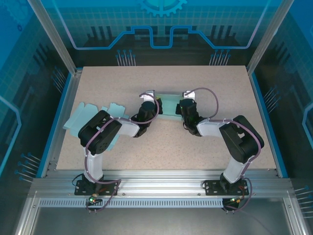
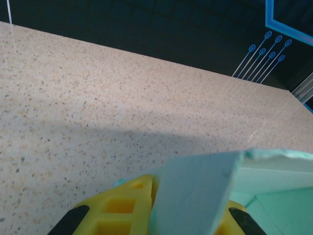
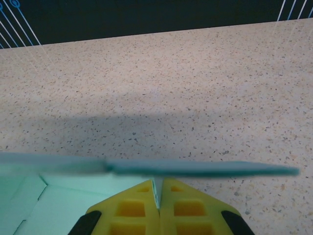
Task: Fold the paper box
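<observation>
The paper box [image 1: 168, 104] is pale teal card, partly raised, lying at the table's middle between both grippers. My left gripper [image 1: 147, 108] holds its left end. In the left wrist view the yellow fingers [image 2: 122, 205] are closed on an upright teal flap [image 2: 195, 191], which hides most of the right finger. My right gripper [image 1: 185, 108] holds the box's right end. In the right wrist view my right gripper [image 3: 158, 190] pinches a thin card wall, with the box's top edge [image 3: 195, 169] running across just beyond the tips and its floor [image 3: 63, 200] to the left.
Flat teal card blanks [image 1: 85, 117] lie on the speckled table [image 1: 220, 83] at the left, partly under the left arm. Blue rails line the table's left and right sides [image 1: 266, 117]. Bare tabletop stretches beyond the box toward the back.
</observation>
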Tool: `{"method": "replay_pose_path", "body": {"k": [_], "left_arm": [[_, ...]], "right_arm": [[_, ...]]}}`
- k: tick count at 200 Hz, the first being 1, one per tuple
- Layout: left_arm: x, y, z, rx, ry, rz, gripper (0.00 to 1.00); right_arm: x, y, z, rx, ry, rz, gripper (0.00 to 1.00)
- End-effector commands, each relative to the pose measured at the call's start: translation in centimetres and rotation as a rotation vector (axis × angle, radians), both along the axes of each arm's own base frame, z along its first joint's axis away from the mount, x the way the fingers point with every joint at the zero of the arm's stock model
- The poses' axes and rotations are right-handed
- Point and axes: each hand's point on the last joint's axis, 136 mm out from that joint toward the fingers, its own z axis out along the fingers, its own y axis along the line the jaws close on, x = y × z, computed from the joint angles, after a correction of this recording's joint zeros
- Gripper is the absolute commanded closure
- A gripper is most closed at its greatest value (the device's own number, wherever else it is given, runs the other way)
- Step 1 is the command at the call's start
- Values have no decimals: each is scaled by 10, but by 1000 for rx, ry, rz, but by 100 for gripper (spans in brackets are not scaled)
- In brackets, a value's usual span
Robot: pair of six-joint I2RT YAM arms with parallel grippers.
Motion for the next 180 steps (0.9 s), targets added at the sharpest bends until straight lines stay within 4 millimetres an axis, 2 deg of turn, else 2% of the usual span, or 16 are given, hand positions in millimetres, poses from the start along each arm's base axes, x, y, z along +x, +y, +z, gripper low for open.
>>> {"method": "replay_pose_path", "body": {"k": [1,55,77,102,130,152,180], "left_arm": [[-45,-47,-46,18,157,-218,87],[-54,-41,-56,11,182,-214,87],[-59,-39,-55,-3,182,-219,82],[-64,-36,-46,-29,161,-226,63],[-69,-32,-31,-37,130,-231,53],[-75,-27,-24,-45,118,-235,30],[-87,-18,-19,-42,125,-233,8]], "right_arm": [[-46,53,-54,42,198,225,96],[-55,47,-64,14,232,219,95],[-58,42,-68,-4,238,210,96],[-61,35,-68,-19,233,190,96],[-62,30,-67,-38,223,178,95],[-62,29,-71,-48,230,170,95],[-62,27,-74,-53,234,161,96]]}}
